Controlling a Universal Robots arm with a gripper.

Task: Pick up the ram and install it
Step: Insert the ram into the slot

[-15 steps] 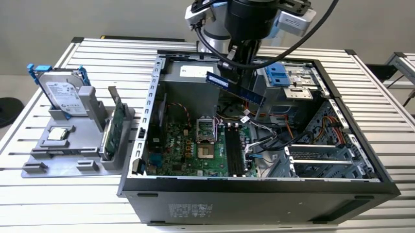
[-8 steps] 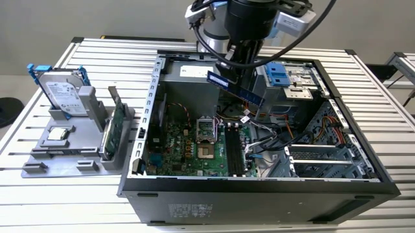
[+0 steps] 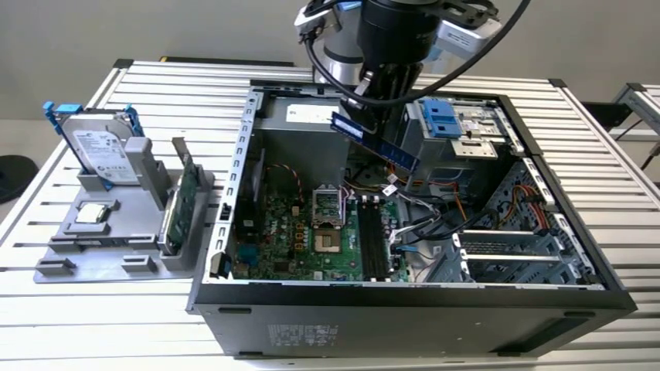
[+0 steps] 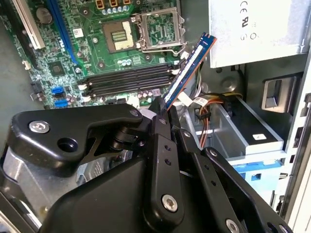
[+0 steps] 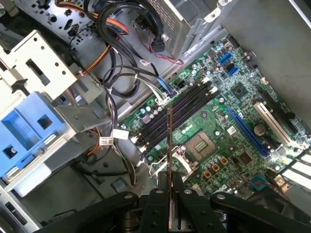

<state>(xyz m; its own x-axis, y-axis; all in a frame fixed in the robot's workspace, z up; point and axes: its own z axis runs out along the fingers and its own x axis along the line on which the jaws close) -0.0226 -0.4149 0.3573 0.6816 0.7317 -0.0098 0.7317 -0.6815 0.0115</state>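
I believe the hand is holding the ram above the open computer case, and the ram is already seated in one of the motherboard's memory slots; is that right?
Not quite. The hand does hold the ram above the open computer case, but the ram is not seated. In the second wrist view it hangs clear of the motherboard, and the black memory slots beneath it lie empty.

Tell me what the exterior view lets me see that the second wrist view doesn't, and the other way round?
The exterior view alone takes in the slatted table, the grey rack holding a silver hard drive and a green card, and the whole open computer case. The second wrist view alone gives a close look at the black memory slots. Both share the gripper shut on the ram, held tilted above the motherboard, not yet seated.
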